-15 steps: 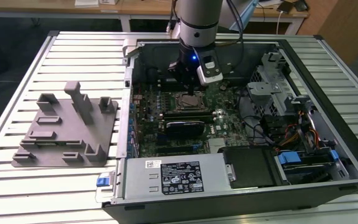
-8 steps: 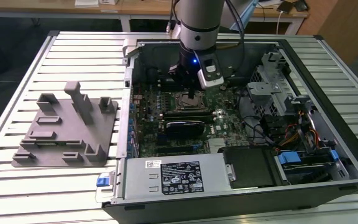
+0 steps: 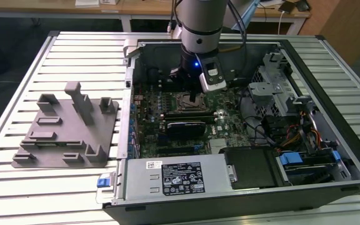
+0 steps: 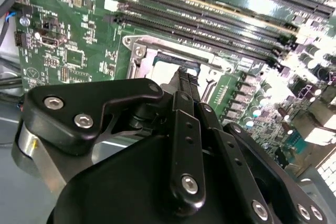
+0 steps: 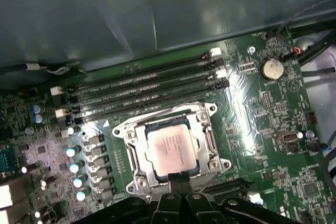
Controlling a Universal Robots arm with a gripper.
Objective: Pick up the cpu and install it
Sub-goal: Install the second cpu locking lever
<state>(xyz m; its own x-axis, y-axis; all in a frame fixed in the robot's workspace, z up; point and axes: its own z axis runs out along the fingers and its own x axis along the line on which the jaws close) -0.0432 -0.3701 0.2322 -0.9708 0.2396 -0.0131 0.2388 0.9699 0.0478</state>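
Nearest in the exterior view, a grey plastic tray (image 3: 67,136) with upright posts lies on the slatted table (image 3: 17,187), at the exterior view's left of the open computer case (image 3: 243,187). Farther in, the gripper (image 5: 177,180) hangs over the motherboard (image 5: 273,129), its fingers pressed together with nothing between them. Just beyond the fingertips, the cpu (image 5: 170,149) lies flat in its socket (image 5: 210,140), and past it run the memory slots (image 5: 142,90).
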